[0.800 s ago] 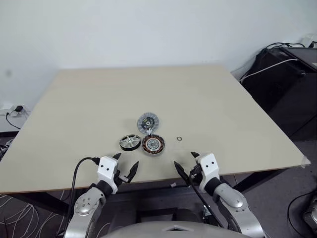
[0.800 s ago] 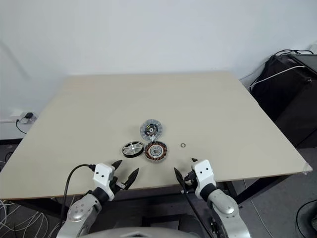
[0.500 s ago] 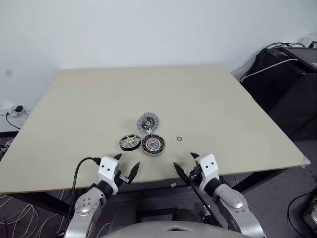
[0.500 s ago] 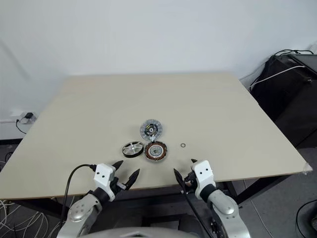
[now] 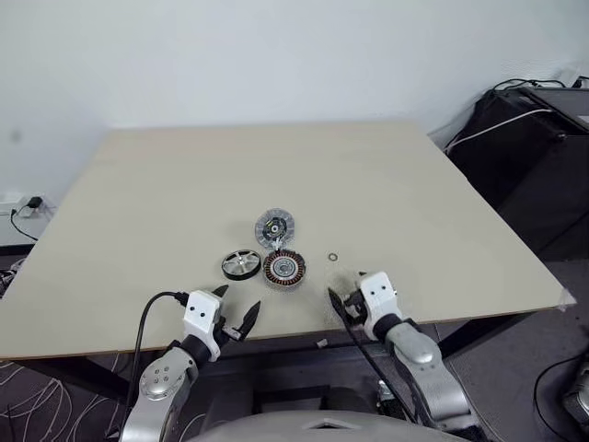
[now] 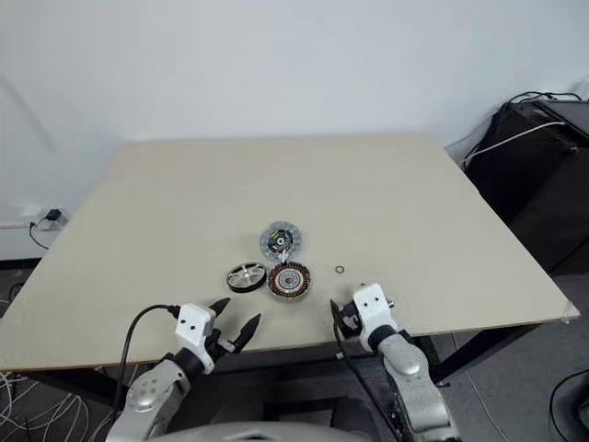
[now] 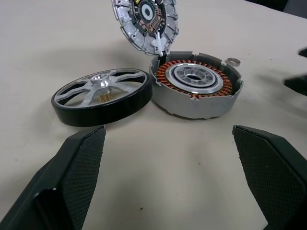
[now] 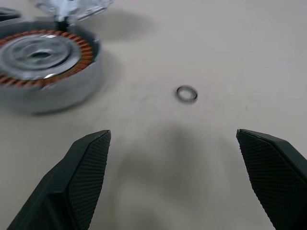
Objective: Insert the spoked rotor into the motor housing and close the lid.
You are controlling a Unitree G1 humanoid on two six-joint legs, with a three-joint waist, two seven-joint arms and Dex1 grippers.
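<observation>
Both pincers are spread wide and hold nothing, so you have the whole job ahead of you. Your left pincer (image 5: 236, 313) hovers at the near edge of the pale wooden tabletop (image 5: 414, 212), and the small silver spoked rotor with its dark rim (image 7: 102, 95) lies flat just ahead of it, slightly toward its left finger. Touching or nearly touching that rotor, on the side toward your right pincer (image 5: 343, 293), sits the round grey motor housing with its ring of copper windings around a silver centre (image 7: 195, 83), open and empty. Beyond the housing, the round grey lid with the dark circuit-like centre (image 7: 145, 21) stands tilted against the housing's far rim, not closed. A tiny thin metal ring (image 8: 186, 93) lies directly ahead of your right pincer, apart from the housing. Still to do, as I judge it: pick up the rotor, seat it in the housing, then bring the lid down.
</observation>
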